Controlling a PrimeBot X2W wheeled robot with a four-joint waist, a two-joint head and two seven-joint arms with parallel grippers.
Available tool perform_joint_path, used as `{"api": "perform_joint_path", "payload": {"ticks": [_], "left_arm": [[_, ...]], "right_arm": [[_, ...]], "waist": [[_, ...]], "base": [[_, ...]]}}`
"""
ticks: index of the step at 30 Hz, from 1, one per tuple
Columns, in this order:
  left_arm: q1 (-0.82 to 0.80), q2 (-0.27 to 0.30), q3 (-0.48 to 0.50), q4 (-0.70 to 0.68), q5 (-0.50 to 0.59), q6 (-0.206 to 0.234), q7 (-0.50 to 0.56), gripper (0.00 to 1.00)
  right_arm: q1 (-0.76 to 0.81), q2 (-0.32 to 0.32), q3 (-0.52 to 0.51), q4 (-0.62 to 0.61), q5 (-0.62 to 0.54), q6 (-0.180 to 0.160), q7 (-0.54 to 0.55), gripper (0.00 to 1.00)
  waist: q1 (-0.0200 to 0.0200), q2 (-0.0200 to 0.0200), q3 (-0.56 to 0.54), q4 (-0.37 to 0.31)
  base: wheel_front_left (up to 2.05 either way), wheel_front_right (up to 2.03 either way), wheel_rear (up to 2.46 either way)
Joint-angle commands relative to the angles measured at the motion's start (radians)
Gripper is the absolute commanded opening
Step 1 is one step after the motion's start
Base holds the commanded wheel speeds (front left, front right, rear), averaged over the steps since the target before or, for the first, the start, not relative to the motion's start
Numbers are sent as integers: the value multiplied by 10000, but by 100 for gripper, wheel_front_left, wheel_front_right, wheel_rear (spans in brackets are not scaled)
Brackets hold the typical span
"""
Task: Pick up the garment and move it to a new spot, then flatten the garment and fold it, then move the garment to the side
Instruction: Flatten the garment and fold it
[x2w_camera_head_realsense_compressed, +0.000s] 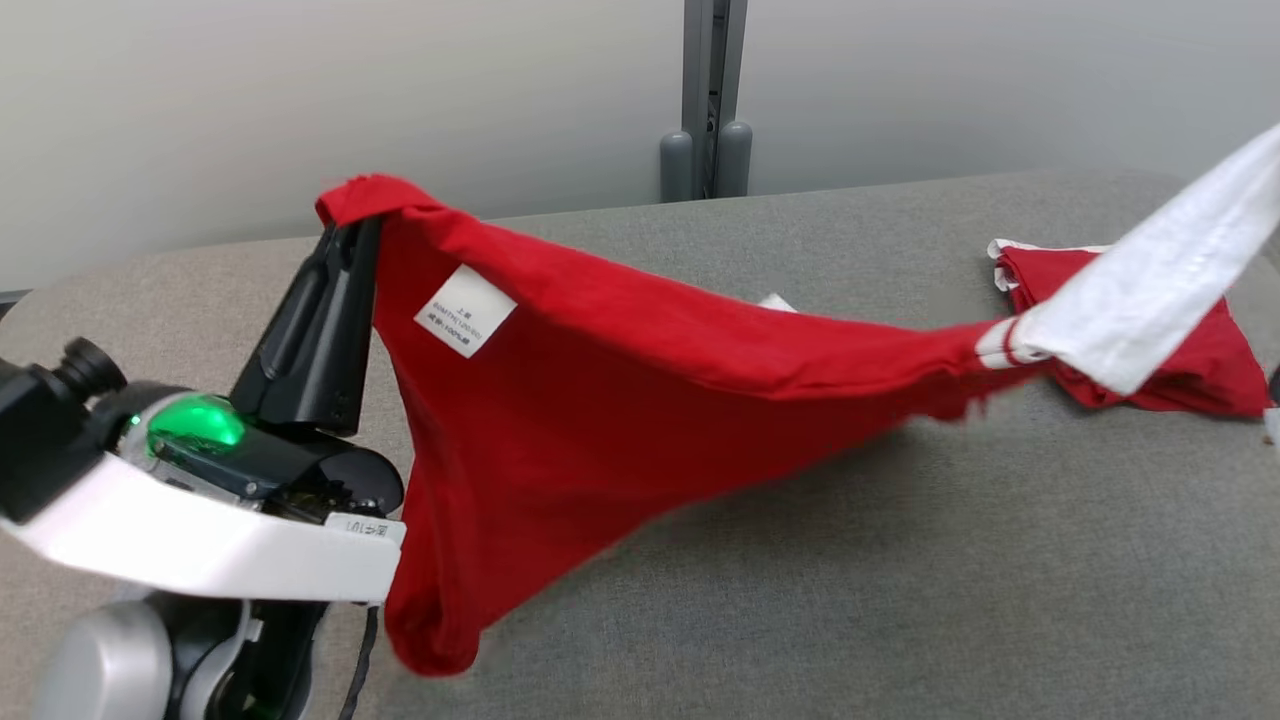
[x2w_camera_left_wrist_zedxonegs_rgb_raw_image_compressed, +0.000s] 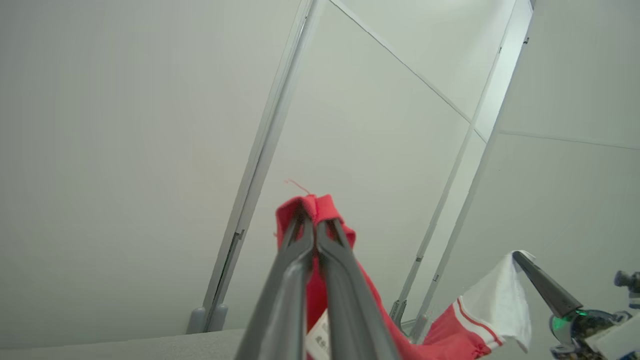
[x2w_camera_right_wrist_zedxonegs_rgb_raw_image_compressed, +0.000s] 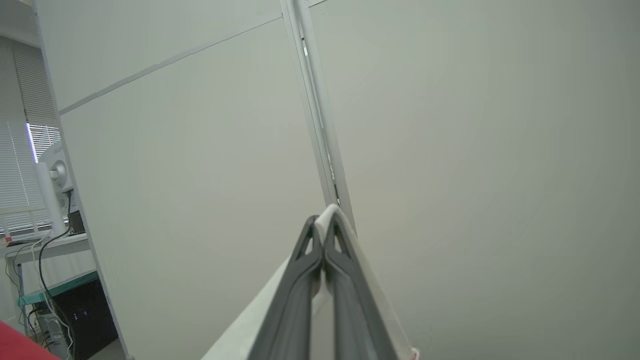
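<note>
My left pincer (x2w_camera_head_realsense_compressed: 360, 228) is clenched on a red corner of the garment (x2w_camera_head_realsense_compressed: 600, 400), its fingertips buried in the fabric at the far left of the worktop (x2w_camera_head_realsense_compressed: 900, 560). My right pincer (x2w_camera_right_wrist_zedxonegs_rgb_raw_image_compressed: 324, 227) is clenched on the tip of the white sleeve (x2w_camera_head_realsense_compressed: 1150, 280), which rises toward the upper right in the head view.

1. Position. The garment hangs between the two pincers, lifted off the worktop. Its long axis runs left to right across the worktop, from the red corner to the white sleeve. This top edge dips between the pincers.

2. Slack. The red body sags below that edge. The deepest fold hangs low beside my left forearm. I cannot tell whether it touches the worktop. A white label (x2w_camera_head_realsense_compressed: 466, 310) faces the head camera just right of the left pincer.

3. Governing relation. Each pincer holds one end of the axis, so neither arm is nearer. I judge that the carry requires both arms to travel together, keeping their spacing.

4. Hazard. A folded red item (x2w_camera_head_realsense_compressed: 1210, 365) lies on the worktop behind the sleeve end. I judge that open worktop toward the near side suits laying the garment down.
</note>
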Motion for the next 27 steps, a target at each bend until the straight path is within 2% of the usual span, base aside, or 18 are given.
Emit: {"api": "perform_joint_path", "payload": {"ticks": [1,7,13,16,20,22,27], "left_arm": [[-247,130,35,-279,13,84,167,0],[-1015,496,-148,-1129,105,306,1124,0],[-2381,671,-260,-66,167,220,1755,0],[-3686,800,-242,1157,273,62,2017,0],[-6254,977,-130,3429,738,-191,2116,0],[-7718,938,1,4677,1064,-293,1749,0],[-11018,996,245,7408,2006,-637,66,0]], "right_arm": [[125,32,-182,-340,-93,1,153,0],[62,347,-730,-1505,-380,1,912,0],[-833,543,-408,-1055,-594,1,1432,0],[-2123,534,-20,-178,-769,3,1454,0],[-4809,571,576,1634,-1433,3,1205,0],[-6352,757,797,2704,-1844,3,870,0],[-9945,1351,990,5226,-2699,3,-668,0]], "waist": [[0,-1,43,-1],[0,-1,528,70],[0,-1,1700,144],[0,-1,2469,143],[0,-1,3408,98],[0,-1,3717,45],[0,-1,4207,-377]], "base": [[0,0,0],[0,0,0],[0,0,0],[0,0,0],[0,0,0],[0,0,0],[0,0,0]]}}
